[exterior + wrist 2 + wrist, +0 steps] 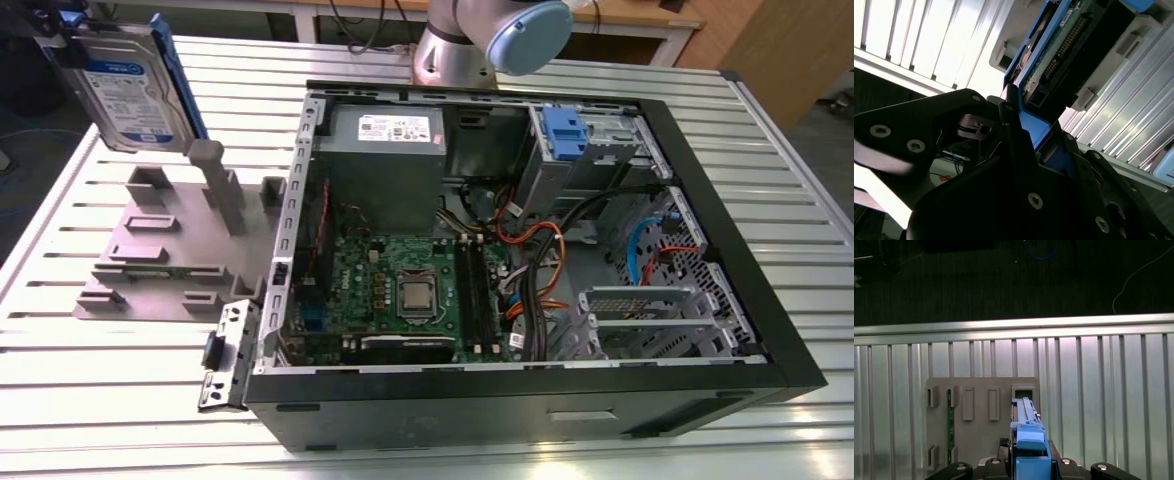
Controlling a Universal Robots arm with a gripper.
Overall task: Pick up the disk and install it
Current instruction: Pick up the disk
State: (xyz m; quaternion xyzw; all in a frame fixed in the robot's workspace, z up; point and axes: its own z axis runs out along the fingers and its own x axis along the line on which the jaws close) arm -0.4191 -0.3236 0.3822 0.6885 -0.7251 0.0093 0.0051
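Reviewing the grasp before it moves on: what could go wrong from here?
The claw pinches the disk at its blue bracket, so it may tilt or slip. The disk hangs above the holder; a low sweep could clip its upright posts. Orange and black cables crowd the open case and could snag the disk going in.

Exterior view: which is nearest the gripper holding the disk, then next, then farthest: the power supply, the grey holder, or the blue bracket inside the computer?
1. Grey holder: on the table right below the gripper and its disk.
2. Power supply: inside the computer case, on the exterior view's left.
3. Blue bracket: farther to the exterior view's right, in the case.
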